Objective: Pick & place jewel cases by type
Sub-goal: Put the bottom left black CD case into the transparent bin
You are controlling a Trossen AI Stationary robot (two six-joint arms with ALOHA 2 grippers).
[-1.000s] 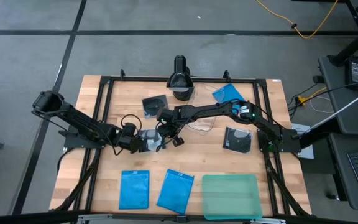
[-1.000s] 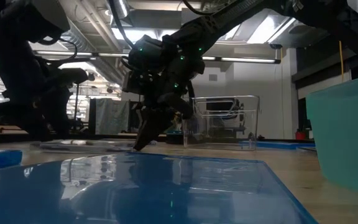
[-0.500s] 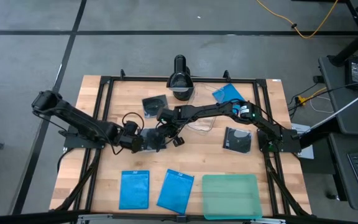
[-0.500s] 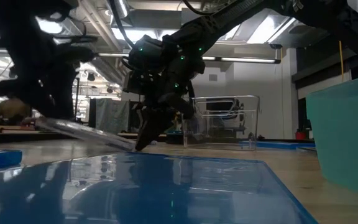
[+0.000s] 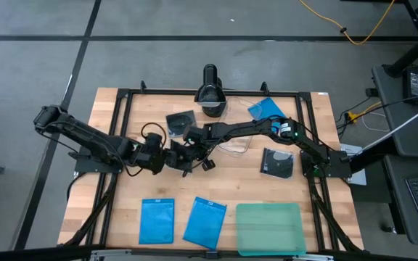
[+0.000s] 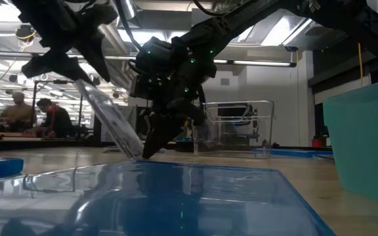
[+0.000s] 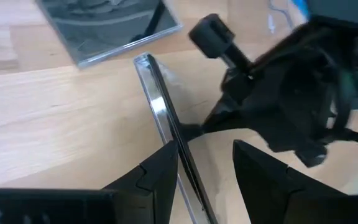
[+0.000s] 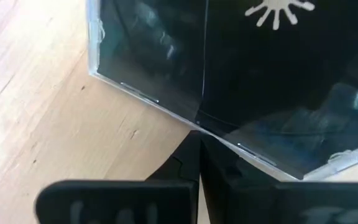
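Disc case (image 6: pixel 113 124) now tipped steeply versus 0.5 s ago; left pincer (image 7: pixel 204 165) grips its clear edge, right pincer (image 6: pixel 155 141) closed at mid-frame.

i see pale, matt wood grain on the surface (image 7: pixel 55 124), a glossy clear-plastic disc case (image 7: pixel 166 134), and matt black fingers (image 7: pixel 160 171).

3 blue cases (image 5: pixel 157 220) (image 5: pixel 205 222) (image 5: pixel 266 109), seemingly 3 black-and-clear disc cases (image 5: pixel 181 121) (image 5: pixel 277 162) (image 6: pixel 110 118)
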